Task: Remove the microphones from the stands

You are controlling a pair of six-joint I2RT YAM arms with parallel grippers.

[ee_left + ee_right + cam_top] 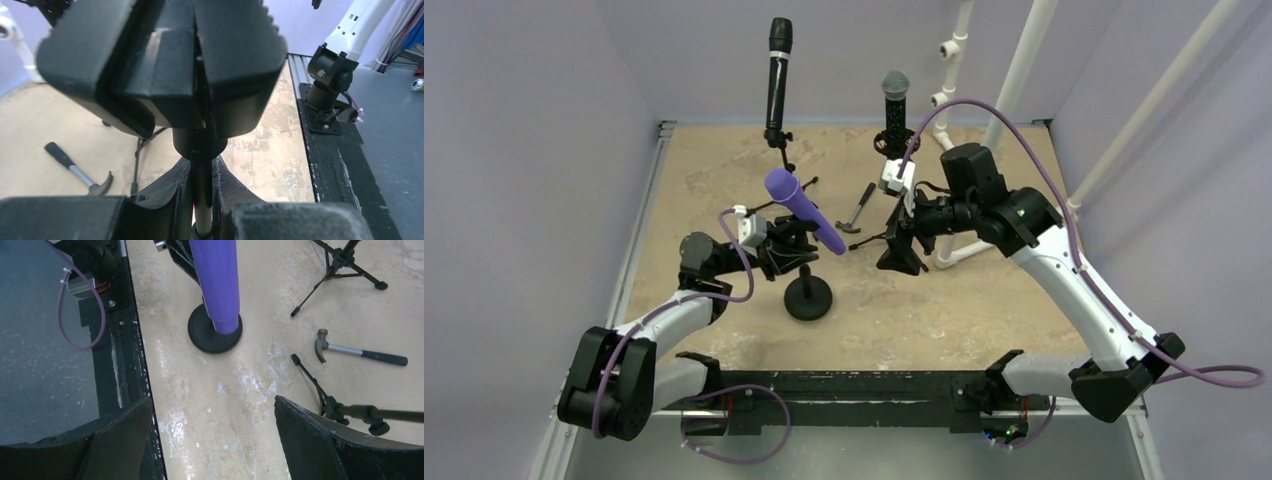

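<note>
A purple microphone [805,209] sits tilted in the clip of a short stand with a round black base [808,298]. My left gripper [792,252] is shut on the stand's thin pole [202,192], just under the black clip [165,65]. My right gripper [902,250] is open and empty, to the right of the microphone's lower end. In the right wrist view the purple handle [216,280] hangs above the base [215,335], ahead of the spread fingers [320,445].
Two more microphones stand on tripods at the back: a black one [778,70] and a grey-headed one [894,100]. A hammer [856,212] lies between them. A tripod leg [312,380] lies near my right finger. White pipes [1014,60] rise at the right.
</note>
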